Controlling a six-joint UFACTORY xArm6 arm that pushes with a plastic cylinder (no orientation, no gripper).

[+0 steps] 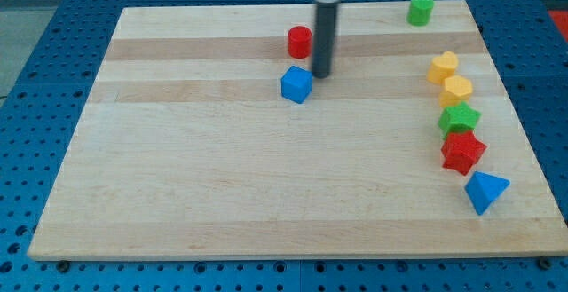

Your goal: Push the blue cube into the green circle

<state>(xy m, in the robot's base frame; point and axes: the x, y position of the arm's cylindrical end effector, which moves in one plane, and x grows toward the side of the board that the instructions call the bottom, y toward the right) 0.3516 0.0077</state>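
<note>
The blue cube (296, 84) sits on the wooden board a little above the middle. My tip (321, 74) stands just to the cube's upper right, very close to it or touching it; I cannot tell which. The green circle (420, 10), a short green cylinder, stands near the board's top edge at the view's right, well away from the cube. A red cylinder (300, 41) stands just left of the rod, above the blue cube.
Down the right side runs a column of blocks: two yellow blocks (443, 67) (457, 90), a green star-like block (459, 119), a red star (462, 152) and a blue triangle (485, 191). The board's edge (266, 256) meets a blue perforated table.
</note>
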